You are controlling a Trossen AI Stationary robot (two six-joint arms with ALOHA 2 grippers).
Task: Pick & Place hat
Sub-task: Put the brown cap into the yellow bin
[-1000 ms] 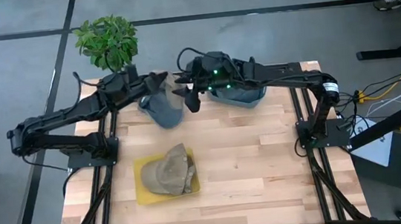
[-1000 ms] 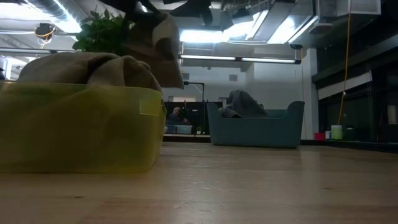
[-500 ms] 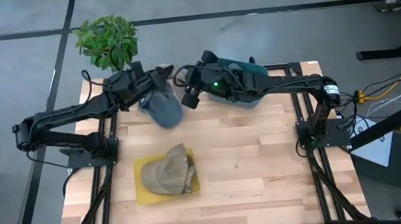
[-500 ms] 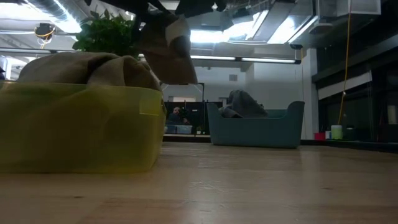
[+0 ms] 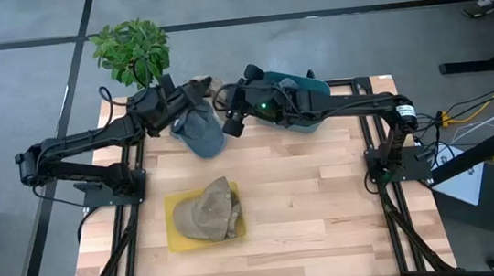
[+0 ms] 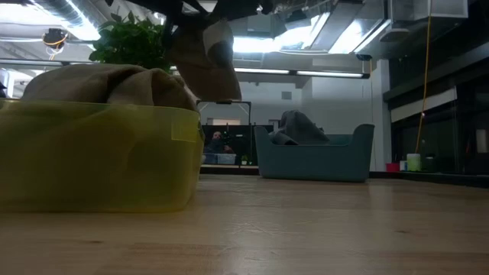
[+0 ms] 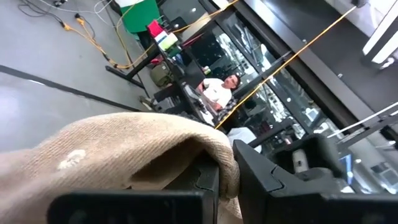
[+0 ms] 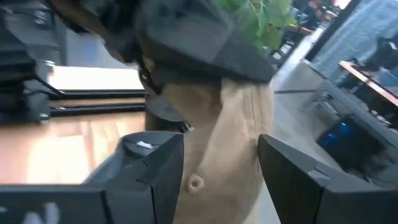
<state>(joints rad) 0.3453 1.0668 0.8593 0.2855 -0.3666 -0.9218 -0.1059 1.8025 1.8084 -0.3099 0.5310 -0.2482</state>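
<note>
Since 1 s ago my left gripper (image 5: 195, 96) carried the cap (image 5: 198, 130) right; fingers pinched on its fabric; right gripper (image 5: 229, 120) spread open beside it, prob. for handover.

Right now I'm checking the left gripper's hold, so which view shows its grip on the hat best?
The left wrist view: the left gripper pinches the hat between its fingers. The high view shows the hat hanging from it; the low view shows only the dangling hat; the right wrist view shows the hat close ahead.

Yellow bin (image 5: 177, 242) sits on the table (image 5: 327, 203), a hat (image 5: 205, 209) inside it. Beyond the bin, a second hat (image 5: 199, 134) hangs above the table's far edge, between left gripper (image 5: 198, 92) and right gripper (image 5: 230, 119). Blue bin (image 5: 312, 115) sits right of it; plant (image 5: 132, 51) left, off the table.
</note>
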